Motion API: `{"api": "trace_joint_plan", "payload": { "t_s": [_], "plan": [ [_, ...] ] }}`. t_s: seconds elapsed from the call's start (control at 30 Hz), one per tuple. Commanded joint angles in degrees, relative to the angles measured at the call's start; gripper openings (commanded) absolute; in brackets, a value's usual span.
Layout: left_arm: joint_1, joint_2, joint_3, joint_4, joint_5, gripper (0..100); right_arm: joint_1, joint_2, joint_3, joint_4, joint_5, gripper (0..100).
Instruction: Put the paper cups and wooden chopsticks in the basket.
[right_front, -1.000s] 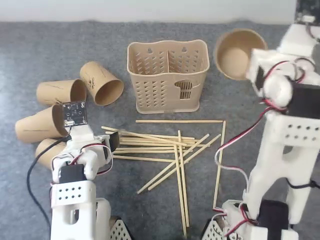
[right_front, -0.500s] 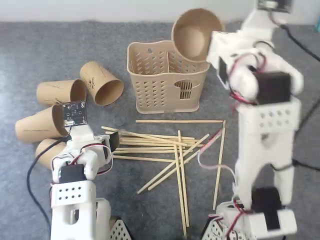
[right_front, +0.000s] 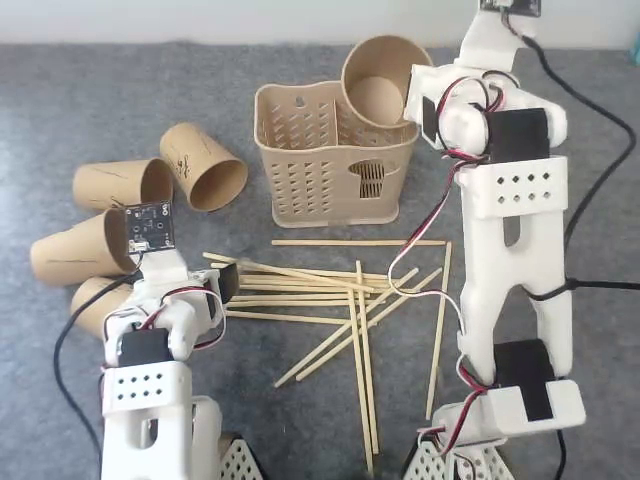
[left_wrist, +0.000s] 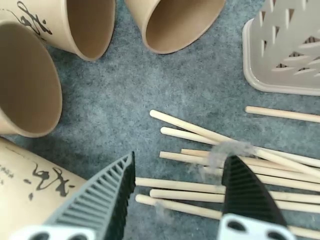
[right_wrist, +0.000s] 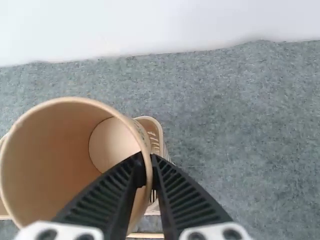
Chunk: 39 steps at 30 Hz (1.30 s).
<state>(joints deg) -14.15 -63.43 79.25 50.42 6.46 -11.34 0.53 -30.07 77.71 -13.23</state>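
The left arm (right_front: 150, 385) covered part of the paper cup (right_front: 88, 300) nearest the table's front edge. The held cup (right_front: 385, 80) concealed one rear corner of the basket (right_front: 320, 175).

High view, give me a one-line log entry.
right end effector: shut on paper cup | at basket, right compartment | left end effector: open over chopsticks

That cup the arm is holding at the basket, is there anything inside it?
Empty. The paper cup, gripped at its rim by the right pincer, shows a bare inner wall and bottom; nothing lies in it.
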Motion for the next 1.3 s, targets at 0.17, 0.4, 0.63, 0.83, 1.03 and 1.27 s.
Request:
{"api": "trace_joint_plan", "payload": {
  "t_s": [0.17, 0.4, 0.63, 0.83, 1.03, 1.27],
  "plan": [
    [-0.35, -1.05, -0.48, -1.23, -0.62, 26, -0.75, -0.84, -2.73, -0.22, -0.26, 23.6],
    [-0.53, -1.05, -0.48, -1.23, -0.62, 26, 0.48, -1.80, -13.80, 7.34, -0.70, 24.2],
    [-0.53, -1.05, -0.48, -1.23, -0.62, 26, 0.40, -9.27, -20.40, 24.22, -0.70, 16.4],
    [-1.14, -1.05, -0.66, -1.23, -0.62, 26, 5.41, -20.88, -7.30, 25.19, 2.99, 3.0],
    [-4.84, -1.05, -1.98, -0.88, -0.26, 26, 9.89, -35.82, 16.79, 25.01, 8.18, 0.8],
    [-6.59, -1.14, -3.30, 0.44, -0.09, 26, 15.87, -52.00, 52.48, 13.23, 18.90, 0.8]
  ]
}}
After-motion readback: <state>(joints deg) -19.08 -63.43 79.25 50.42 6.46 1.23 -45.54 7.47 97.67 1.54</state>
